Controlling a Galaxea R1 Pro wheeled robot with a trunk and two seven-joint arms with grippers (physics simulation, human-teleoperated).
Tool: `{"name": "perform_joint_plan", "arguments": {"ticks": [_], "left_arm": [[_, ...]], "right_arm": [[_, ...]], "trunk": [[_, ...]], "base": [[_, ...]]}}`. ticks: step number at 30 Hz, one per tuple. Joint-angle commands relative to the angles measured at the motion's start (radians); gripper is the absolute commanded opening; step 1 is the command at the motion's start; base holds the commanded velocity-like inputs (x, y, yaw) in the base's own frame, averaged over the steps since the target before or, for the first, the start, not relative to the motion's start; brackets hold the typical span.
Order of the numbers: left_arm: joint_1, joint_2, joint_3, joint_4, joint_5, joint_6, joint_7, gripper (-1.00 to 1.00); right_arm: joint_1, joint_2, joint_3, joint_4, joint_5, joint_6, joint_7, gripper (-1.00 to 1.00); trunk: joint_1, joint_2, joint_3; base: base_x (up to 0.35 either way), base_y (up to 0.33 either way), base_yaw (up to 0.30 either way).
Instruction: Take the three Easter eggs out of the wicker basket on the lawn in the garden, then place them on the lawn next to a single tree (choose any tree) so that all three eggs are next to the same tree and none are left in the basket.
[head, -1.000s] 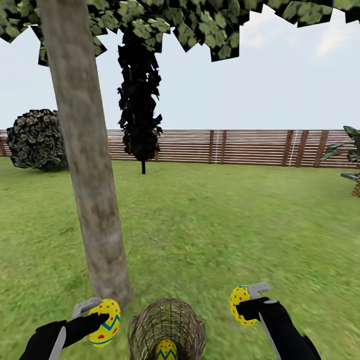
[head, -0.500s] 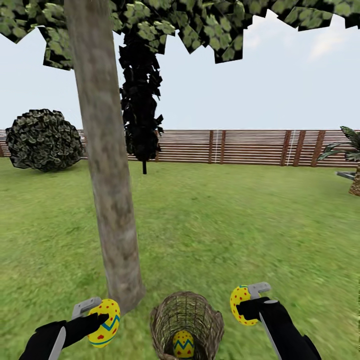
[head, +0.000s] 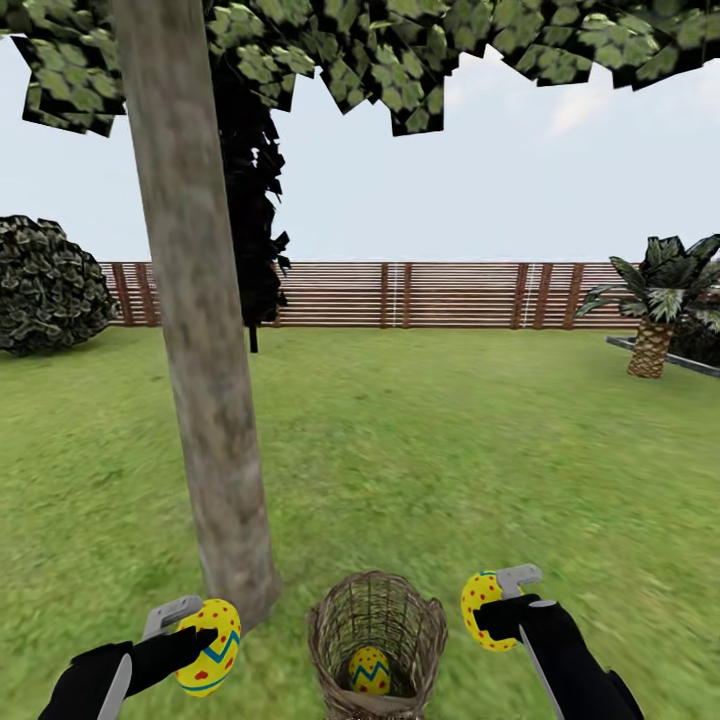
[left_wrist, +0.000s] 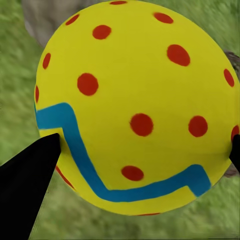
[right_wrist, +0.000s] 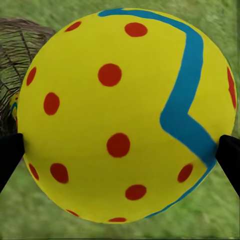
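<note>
the view has swung so the tree is near on the left, each gripper grips one egg, left gripper and right gripper, while the third egg sits in the basket.

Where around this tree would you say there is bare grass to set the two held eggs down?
Open lawn stretches right of the tree toward the fence, and left of the trunk toward the bush. It is tight between the trunk's base and the wicker basket, just ahead of the left gripper.
</note>
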Motion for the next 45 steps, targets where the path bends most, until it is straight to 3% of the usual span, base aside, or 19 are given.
{"name": "perform_joint_plan", "arguments": {"ticks": [1, 19, 33, 45], "left_arm": [[0.0, 0.0, 0.002, -0.001, 0.005, 0.006, -0.002, -1.0], [0.0, 0.002, 0.003, 0.001, 0.001, 0.006, -0.001, -1.0], [0.0, 0.002, 0.002, 0.002, 0.002, 0.006, -0.001, -1.0], [0.0, 0.003, 0.004, 0.002, 0.002, 0.006, -0.001, -1.0]], "right_arm": [[-0.001, 0.0, -0.002, -0.001, 0.009, 0.005, 0.01, -1.0], [-0.001, -0.002, -0.001, -0.001, 0.009, 0.005, 0.011, -1.0], [-0.001, -0.002, -0.001, 0.0, 0.009, 0.005, 0.01, -1.0], [-0.001, -0.003, -0.001, 0.003, 0.009, 0.005, 0.01, -1.0]], "trunk": [[0.0, -0.001, -0.001], [0.0, -0.001, -0.001], [0.0, -0.001, 0.006], [0.0, -0.001, 0.006]], "base": [[-0.091, 0.319, -0.243], [-0.09, 0.318, -0.065], [-0.009, 0.326, -0.236], [0.0, 0.332, -0.01]]}}
